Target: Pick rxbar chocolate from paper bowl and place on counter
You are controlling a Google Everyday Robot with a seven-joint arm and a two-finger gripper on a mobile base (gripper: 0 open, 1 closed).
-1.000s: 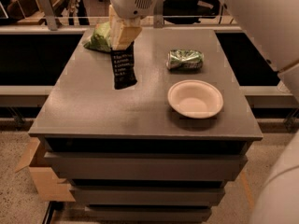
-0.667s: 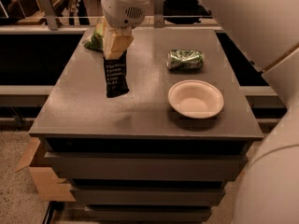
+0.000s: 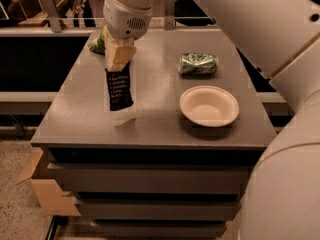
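Note:
My gripper hangs over the left half of the counter, shut on the top end of the rxbar chocolate. The dark bar with white text hangs upright below the fingers, its lower end a little above the grey surface, with its shadow underneath. The white paper bowl sits empty on the right half of the counter, well apart from the gripper.
A green shiny can lies on its side behind the bowl. A green chip bag sits at the back left, partly hidden by the gripper. Grey drawer fronts are below. A cardboard box stands on the floor at the left.
The gripper has carried the bar leftward and a little toward the front, away from the bowl, and lower over the left half of the counter.

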